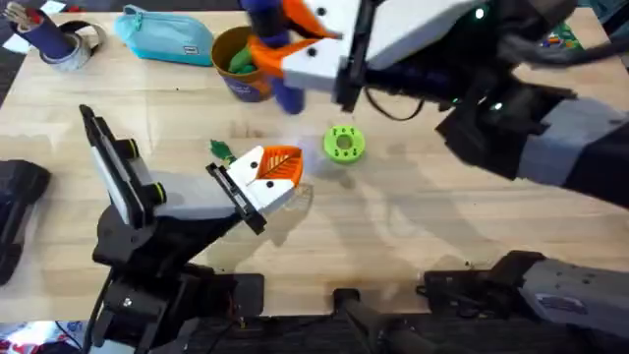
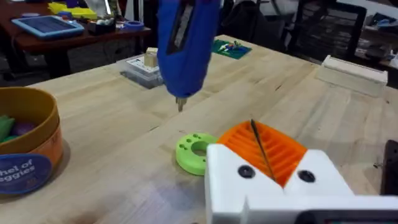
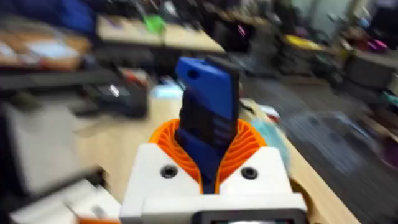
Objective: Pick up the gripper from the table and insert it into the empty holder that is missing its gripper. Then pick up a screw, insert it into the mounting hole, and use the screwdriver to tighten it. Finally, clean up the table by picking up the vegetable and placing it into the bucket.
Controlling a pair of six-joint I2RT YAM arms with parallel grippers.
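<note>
right gripper (image 3: pixel 208 165) clamps screwdriver (image 3: pixel 208 115); overhead: vegetable (image 1: pixel 221 150) on table.

On the table (image 1: pixel 413 236) you see a green disc (image 1: pixel 343 144) with holes, lying flat near the middle. At the far edge lies a light blue pouch (image 1: pixel 165 35), and just left of it stands a dark blue roll (image 1: pixel 41 37) next to a ring of tape (image 1: pixel 81 44). In the left wrist view you find a clear flat box (image 2: pixel 142 67) with a small wooden block (image 2: pixel 151 57) on it, a green board (image 2: pixel 231 47) farther back, and a long pale block (image 2: pixel 352 70) near the table's edge.
</note>
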